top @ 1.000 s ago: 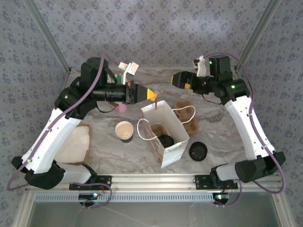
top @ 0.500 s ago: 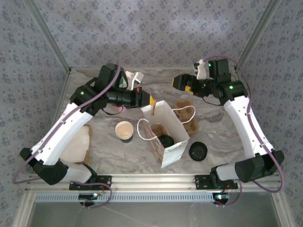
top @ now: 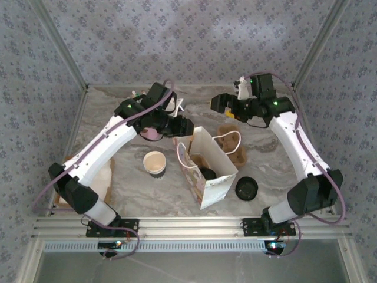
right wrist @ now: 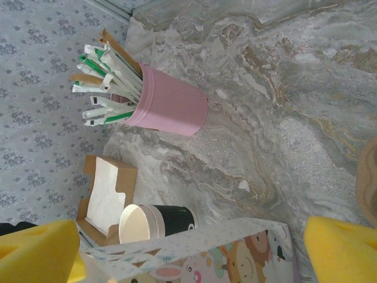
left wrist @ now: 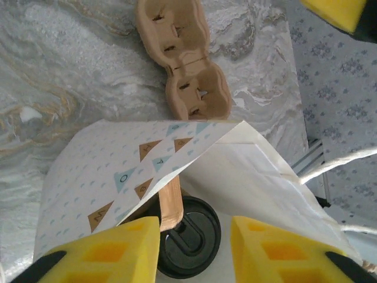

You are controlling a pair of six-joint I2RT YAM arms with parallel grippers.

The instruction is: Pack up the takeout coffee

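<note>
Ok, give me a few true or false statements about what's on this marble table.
The small round open paper cup stands outside the patterned white paper bag. True.
The pink cup is empty. False: it holds straws and sticks.
A round black plastic lid lies on the marble table. True.
The brown moulded cardboard carrier sits inside the bag. False: it lies on the table beside it.

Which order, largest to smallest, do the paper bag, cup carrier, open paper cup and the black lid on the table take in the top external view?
1. Paper bag
2. Cup carrier, partly hidden behind the bag
3. Open paper cup and black lid: about alike, so unranked
</note>
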